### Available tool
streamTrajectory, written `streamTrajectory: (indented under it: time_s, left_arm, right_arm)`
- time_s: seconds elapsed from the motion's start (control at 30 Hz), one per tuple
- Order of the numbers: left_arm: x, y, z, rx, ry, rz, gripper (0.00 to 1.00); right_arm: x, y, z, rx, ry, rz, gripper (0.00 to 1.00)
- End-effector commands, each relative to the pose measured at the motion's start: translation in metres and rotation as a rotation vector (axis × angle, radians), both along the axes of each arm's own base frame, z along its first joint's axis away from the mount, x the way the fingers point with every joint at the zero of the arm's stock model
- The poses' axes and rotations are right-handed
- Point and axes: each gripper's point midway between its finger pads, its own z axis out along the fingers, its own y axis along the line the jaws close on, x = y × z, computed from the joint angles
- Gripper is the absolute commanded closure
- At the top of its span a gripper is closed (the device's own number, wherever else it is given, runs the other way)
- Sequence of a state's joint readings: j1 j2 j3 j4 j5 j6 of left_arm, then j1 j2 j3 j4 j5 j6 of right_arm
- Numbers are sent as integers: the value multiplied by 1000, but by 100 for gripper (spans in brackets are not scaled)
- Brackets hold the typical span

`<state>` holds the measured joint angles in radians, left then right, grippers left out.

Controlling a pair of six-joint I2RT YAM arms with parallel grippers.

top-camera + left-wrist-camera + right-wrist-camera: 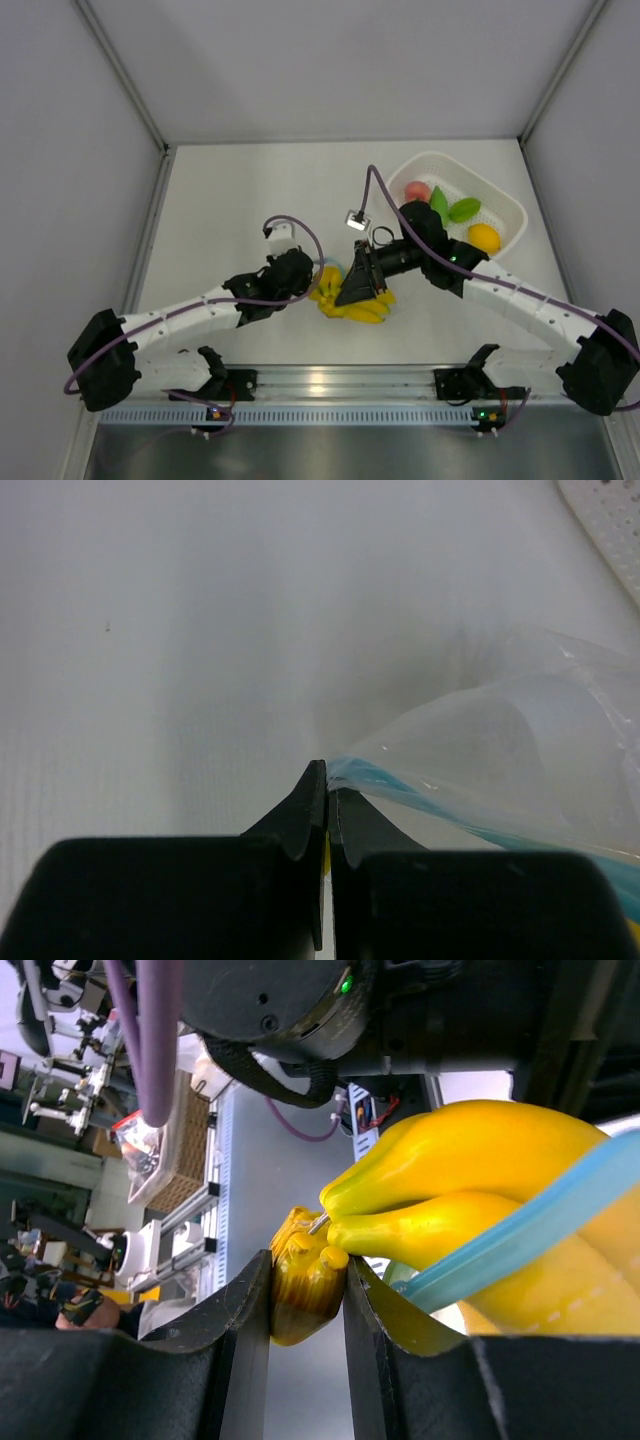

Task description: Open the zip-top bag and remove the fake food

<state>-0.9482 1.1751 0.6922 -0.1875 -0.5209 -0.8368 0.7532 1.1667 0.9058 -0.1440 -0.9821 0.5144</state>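
The clear zip-top bag (520, 750) with a blue zip strip (400, 785) lies at the table's front middle (332, 272). My left gripper (327, 780) is shut on the bag's mouth edge at the blue strip; in the top view it sits (312, 280) at the bag's left. My right gripper (307, 1280) is shut on the stem of the yellow banana bunch (470, 1200), which lies partly across the blue strip (520, 1235). In the top view the bananas (360, 305) lie under the right gripper (358, 288). A pink peach (417, 190), green pieces (452, 209) and a yellow-orange fruit (484, 237) lie in the basket.
The white perforated basket (500, 195) stands at the back right, just behind the right arm; its corner shows in the left wrist view (610, 520). White walls enclose the table on three sides. A metal rail (330, 385) runs along the near edge.
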Motion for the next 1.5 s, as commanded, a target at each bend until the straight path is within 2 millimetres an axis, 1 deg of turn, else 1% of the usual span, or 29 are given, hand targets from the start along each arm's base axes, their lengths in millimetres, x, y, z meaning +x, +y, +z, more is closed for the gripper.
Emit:
streamTrajectory:
  time_s: [0.0,0.03,0.07,0.1,0.13,0.17,0.27,0.3,0.33,0.37,0.4,0.43,0.5,0.53,0.63,0.67,0.7,0.73,0.8,0.83,0.9,1.03,1.07,1.13,1.2,1.23,1.27,1.4,1.47]
  left_arm:
    - [-9,-10,36,-106,-12,4,100]
    - [-7,-8,40,-114,-22,21,100]
    - [-6,-7,45,-118,-34,25,100]
    - [-4,-5,47,-107,-43,36,100]
    - [-2,-7,51,-105,-54,32,100]
    - [0,-9,49,-88,-49,28,100]
    - [1,-14,53,-90,-52,12,100]
    - [1,-13,54,-93,-54,19,100]
    - [2,-12,55,-92,-59,25,100]
    - [2,-10,57,-95,-65,30,100]
    - [2,-8,57,-89,-64,38,100]
    - [4,-3,58,-80,-73,59,100]
    - [5,2,60,-67,-81,83,100]
    - [7,8,59,-41,-90,107,100]
    - [10,20,51,18,-95,154,100]
    - [12,24,49,38,-100,173,100]
    - [13,27,49,42,-104,188,100]
    - [12,28,46,48,-101,188,100]
    - [12,35,44,67,-105,211,100]
    - [12,37,43,75,-106,218,100]
    - [13,47,40,114,-115,253,100]
    - [13,57,32,153,-114,290,100]
    - [13,57,31,150,-113,293,100]
    - [14,56,27,151,-106,299,100]
    - [14,54,24,162,-100,297,100]
    - [15,52,22,166,-95,294,100]
    - [15,50,19,174,-87,290,100]
    - [17,44,14,183,-69,282,100]
    - [18,44,11,201,-71,283,100]
  right_arm:
    - [76,16,4,-9,-244,-286,100]
    - [82,15,-7,-49,-227,-335,100]
    - [80,18,-8,-33,-232,-322,100]
    - [75,21,-5,0,-227,-304,100]
    - [65,24,-10,26,-209,-271,100]
    - [63,28,1,81,-220,-267,100]
    - [70,29,0,61,-274,-307,100]
    - [72,27,-4,13,-263,-322,100]
    - [80,25,-9,-27,-268,-354,100]
    - [84,22,-22,-90,-262,-357,100]
    - [83,20,-29,-130,-244,-358,100]
    - [88,17,-37,-169,-241,-390,100]
    - [90,12,-52,-218,-221,-405,100]
    - [91,11,-54,-227,-217,-418,100]
    - [84,11,-51,-202,-188,-395,100]
    - [85,9,-54,-223,-190,-401,100]
    - [91,0,-65,-310,-215,-432,100]
    - [94,-6,-67,-350,-212,-458,100]
    - [104,-17,-75,-413,-272,-480,100]
    - [106,-26,-85,-475,-276,-495,100]
    - [104,-29,-88,-491,-290,-462,100]
    - [98,-27,-85,-468,-264,-442,100]
    - [99,-27,-85,-470,-255,-448,100]
    - [97,-21,-78,-429,-248,-432,100]
    - [92,-6,-62,-330,-242,-390,100]
    - [81,1,-53,-277,-224,-326,100]
    - [78,5,-47,-249,-219,-304,100]
    - [63,14,-26,-154,-237,-189,100]
    - [58,16,-21,-133,-256,-138,100]
